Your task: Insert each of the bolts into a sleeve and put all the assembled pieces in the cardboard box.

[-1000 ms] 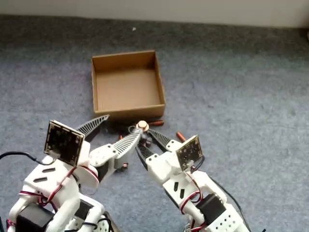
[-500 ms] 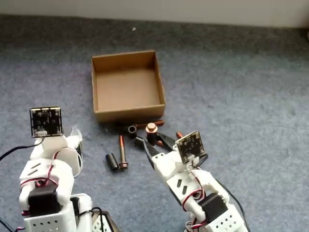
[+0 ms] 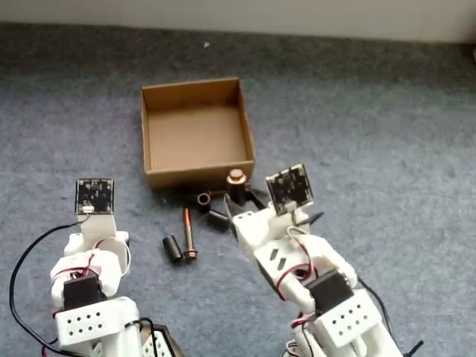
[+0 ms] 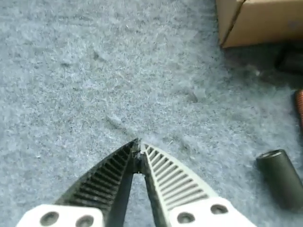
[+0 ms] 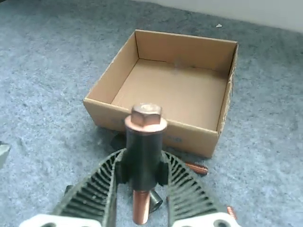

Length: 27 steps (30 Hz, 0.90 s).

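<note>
My right gripper is shut on a black sleeve with a copper bolt standing upright through it. In the high view this assembled piece is held just in front of the cardboard box, near its front right corner. The open box holds nothing. My left gripper is shut with nothing in it, low over bare carpet at the left. Loose on the carpet lie a bolt and three sleeves.
Grey carpet covers the whole floor. One loose sleeve lies beside my left gripper, and the box corner is farther off. Two more bolts lie by the box front. Open carpet stretches to the right of the box.
The left arm has pulled back from the middle to the left, and its gripper has shut. The right gripper has carried the bolt and sleeve closer to the box front.
</note>
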Motion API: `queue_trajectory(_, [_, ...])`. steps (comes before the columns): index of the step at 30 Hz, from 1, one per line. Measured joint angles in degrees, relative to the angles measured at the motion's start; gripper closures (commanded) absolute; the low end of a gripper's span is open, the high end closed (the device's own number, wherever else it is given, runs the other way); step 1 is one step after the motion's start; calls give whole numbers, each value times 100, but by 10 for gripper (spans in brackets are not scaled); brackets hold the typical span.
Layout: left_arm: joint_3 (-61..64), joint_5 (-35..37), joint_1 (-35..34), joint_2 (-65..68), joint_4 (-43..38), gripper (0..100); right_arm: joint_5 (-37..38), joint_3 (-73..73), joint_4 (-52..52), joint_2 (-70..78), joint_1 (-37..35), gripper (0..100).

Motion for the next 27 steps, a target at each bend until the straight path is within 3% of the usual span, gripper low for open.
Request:
queue_trajectory(9, [97,-123,0,0,-62,990,0,-2189,-1618,3543,580,995])
queue_trajectory(21, [97,-132,0,0,-62,989,0,-3341,-3007,6716,914,989])
queue_trajectory(27, [97,-132,0,0,-62,989,0,-3631,-2963,7209,1037,806])
